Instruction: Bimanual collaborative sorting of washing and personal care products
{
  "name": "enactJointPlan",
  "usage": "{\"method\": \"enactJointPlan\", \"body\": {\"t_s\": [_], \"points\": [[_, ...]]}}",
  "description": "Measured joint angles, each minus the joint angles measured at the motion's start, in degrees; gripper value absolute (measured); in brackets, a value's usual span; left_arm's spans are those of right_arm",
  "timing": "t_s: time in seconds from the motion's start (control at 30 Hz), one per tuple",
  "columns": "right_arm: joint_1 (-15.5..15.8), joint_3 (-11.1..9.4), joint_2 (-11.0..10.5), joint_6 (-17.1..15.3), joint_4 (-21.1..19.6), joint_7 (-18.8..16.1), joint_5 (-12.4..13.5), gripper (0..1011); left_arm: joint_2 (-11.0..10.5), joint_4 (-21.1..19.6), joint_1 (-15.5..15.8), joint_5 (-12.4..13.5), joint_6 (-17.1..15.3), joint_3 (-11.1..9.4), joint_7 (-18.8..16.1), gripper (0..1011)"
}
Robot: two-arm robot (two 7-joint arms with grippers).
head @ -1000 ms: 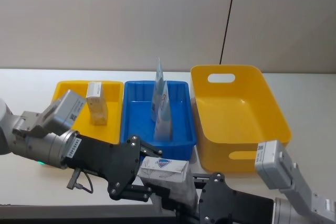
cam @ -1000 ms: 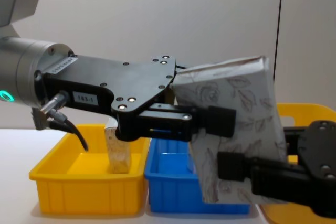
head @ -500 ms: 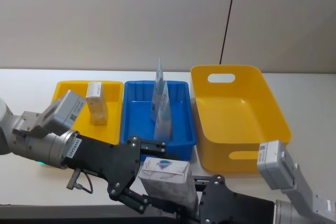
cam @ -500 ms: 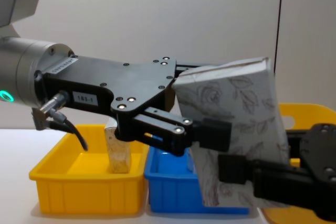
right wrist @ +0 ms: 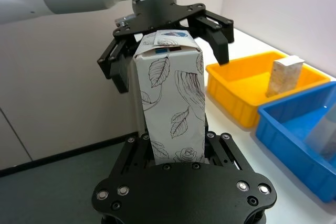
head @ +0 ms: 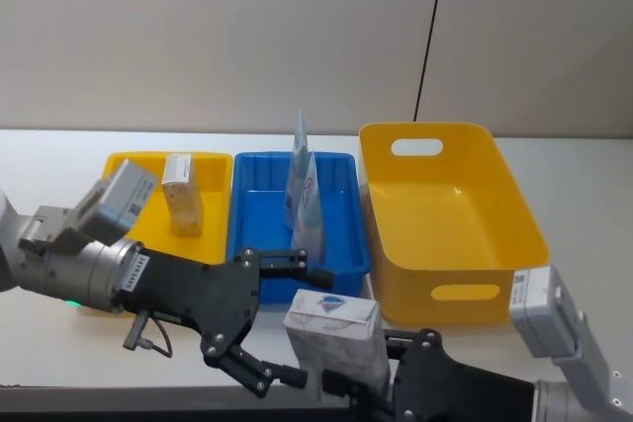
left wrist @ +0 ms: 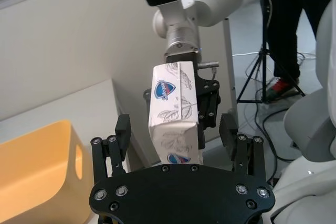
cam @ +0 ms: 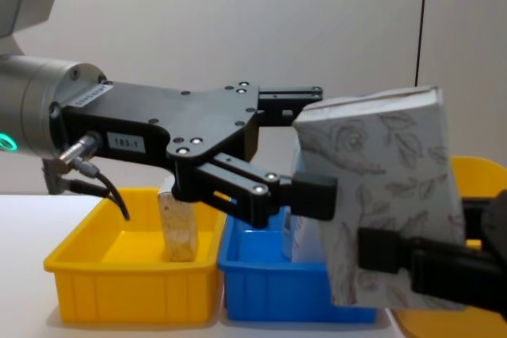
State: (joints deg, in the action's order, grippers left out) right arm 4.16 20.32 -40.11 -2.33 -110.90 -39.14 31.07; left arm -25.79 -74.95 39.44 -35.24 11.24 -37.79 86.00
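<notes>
The white pack printed with roses (head: pixel 331 338) stands upright with my right gripper (right wrist: pixel 176 148) shut on its lower end. My left gripper (head: pixel 280 318) is open, its fingers (cam: pixel 305 195) spread to either side of the pack (cam: pixel 380 203) and apart from it. In the left wrist view the pack (left wrist: pixel 173 111) rises between the spread fingers (left wrist: pixel 123 129). A small beige speckled box (head: pixel 182 195) stands in the small yellow bin (head: pixel 129 170). Two tall pale-blue pouches (head: pixel 305 200) stand in the blue bin (head: pixel 252 234).
A large yellow bin (head: pixel 445 214) with handle cut-outs sits to the right of the blue bin, nothing visible in it. All three bins stand in a row on the white table, near the wall. Both arms hang over the table's front edge.
My left gripper has opened and let go of the rose pack. The right gripper has carried the pack a little to the right, away from the left fingers.
</notes>
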Motion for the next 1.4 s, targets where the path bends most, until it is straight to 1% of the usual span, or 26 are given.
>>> {"method": "enactJointPlan", "body": {"t_s": [0.17,0.37,0.6,0.7,0.8,0.93,1.0,1.03,1.1,1.23,1.4], "points": [[1.23,-1.13,-0.43,0.91,0.0,1.24,0.53,362,-0.51,-0.01,-0.19,-0.27,-0.94,0.52,-1.66,1002],[2.52,-2.53,-0.81,2.0,-0.02,2.77,1.08,362,-1.48,-0.63,-0.77,-0.57,-2.94,1.49,-5.07,1001],[4.2,-4.82,-0.99,3.45,-0.04,5.57,1.53,362,-2.3,-1.32,-1.48,-0.7,-4.89,2.42,-9.11,1001],[4.96,-6.14,-0.8,4.2,-0.02,7.2,1.57,362,-2.56,-1.66,-1.87,-0.71,-6.2,2.89,-11.96,1001],[5.35,-6.97,-0.52,4.69,0.06,8.39,1.56,362,-2.51,-1.76,-2.02,-0.65,-7.31,3.14,-14.3,1001],[5.88,-8.51,0.27,5.6,0.3,10.83,1.25,362,-2.0,-1.52,-1.99,-0.5,-8.27,3.24,-16.75,1001],[5.99,-8.93,0.6,5.89,0.4,11.64,1.02,362,-1.71,-1.24,-1.87,-0.44,-8.52,3.25,-17.51,1001],[6.05,-9.3,0.96,6.21,0.5,12.64,0.69,362,-1.47,-0.97,-1.75,-0.36,-8.76,3.24,-18.22,1001],[6.08,-9.71,1.35,6.44,0.6,13.47,0.4,362,-1.2,-0.65,-1.59,-0.32,-8.93,3.23,-18.77,1001],[5.97,-10.72,2.68,6.94,0.95,16.41,-0.78,362,-0.56,0.13,-1.17,-0.19,-9.34,3.05,-20.14,1001],[5.36,-11.42,4.33,7.13,1.37,19.51,-2.26,362,-0.14,0.65,-0.92,-0.09,-9.6,2.91,-21.01,1002]]}}
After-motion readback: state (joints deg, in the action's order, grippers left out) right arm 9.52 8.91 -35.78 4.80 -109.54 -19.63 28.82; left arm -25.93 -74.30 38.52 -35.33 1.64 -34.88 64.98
